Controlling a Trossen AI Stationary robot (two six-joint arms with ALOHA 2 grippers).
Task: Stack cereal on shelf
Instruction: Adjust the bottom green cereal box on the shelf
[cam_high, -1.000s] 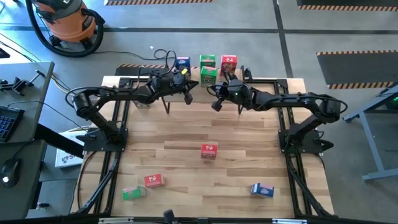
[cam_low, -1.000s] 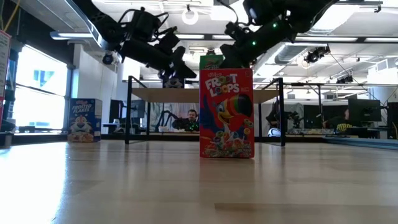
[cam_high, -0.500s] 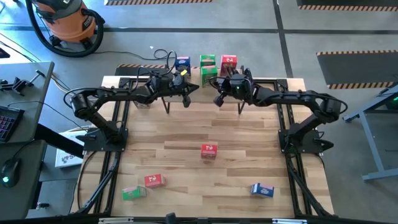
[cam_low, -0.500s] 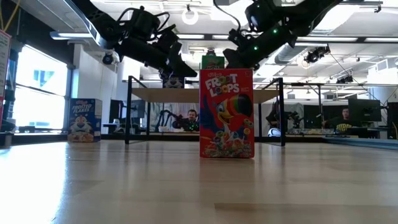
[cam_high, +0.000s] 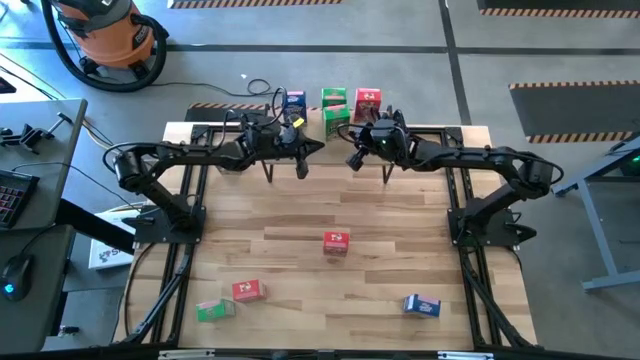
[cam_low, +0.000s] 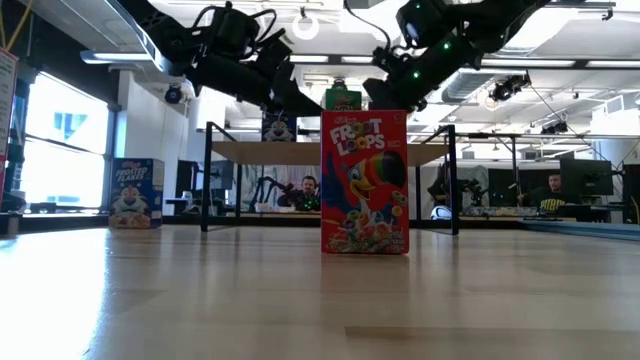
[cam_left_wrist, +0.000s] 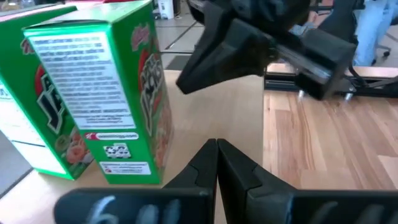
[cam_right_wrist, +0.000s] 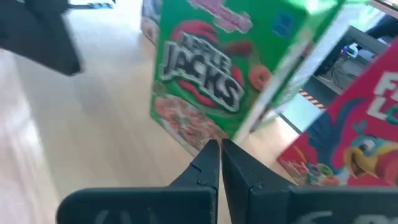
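On the shelf (cam_high: 440, 133) at the table's far side, several cereal boxes stand upright on their bottoms: a blue one (cam_high: 293, 101), two green ones (cam_high: 336, 119), (cam_high: 333, 97) and a red one (cam_high: 367, 102). My left gripper (cam_high: 318, 147) is shut and hovers over the shelf, just left of the nearer green box (cam_left_wrist: 106, 93). My right gripper (cam_high: 351, 161) is shut and points at that box's front (cam_right_wrist: 217, 81) from the near right. The two grippers face each other, and I see neither of them touching anything.
On the tabletop a red box (cam_high: 336, 242) stands upright at the middle. A red box (cam_high: 248, 290) and a green box (cam_high: 214, 309) lie at the near left. A blue box (cam_high: 422, 305) is at the near right. People sit in the room beyond the shelf (cam_low: 308, 190).
My left gripper has swung a little toward the table's near edge. My right gripper has shifted slightly toward the far edge, over the shelf. Both have stayed shut, and no box has moved.
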